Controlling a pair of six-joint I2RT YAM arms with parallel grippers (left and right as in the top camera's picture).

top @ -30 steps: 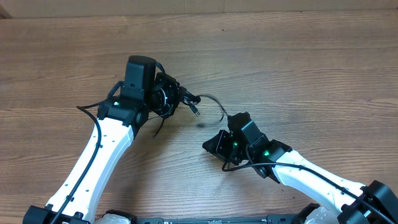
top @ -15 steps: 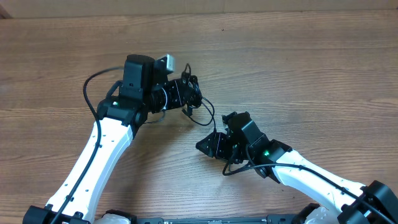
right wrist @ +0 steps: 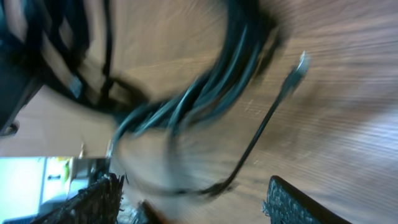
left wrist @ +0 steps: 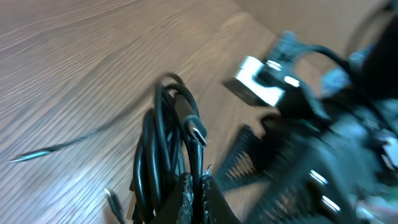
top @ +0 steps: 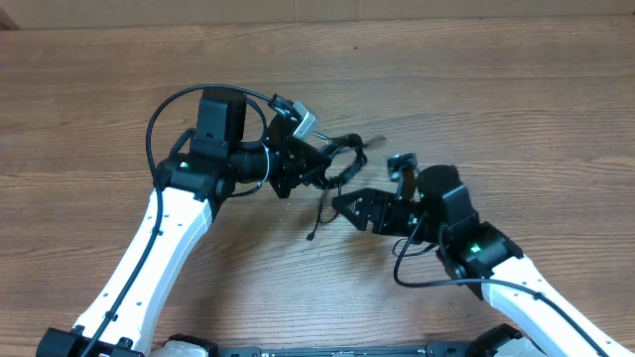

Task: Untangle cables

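Your left gripper (top: 319, 167) is clamped on the cables (top: 349, 157) mid-table and the right gripper (top: 349, 213) gapes empty just near-right; the cords are light, limp and slippery, so pinch the dangling strand (top: 323, 210) close behind its plug.

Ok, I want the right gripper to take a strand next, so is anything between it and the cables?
Nothing visible does. The right gripper is open and faces the cables, bunched in the shut left gripper. Between them lies only a loose plug end of those same cables, though the wrist views are blurred.
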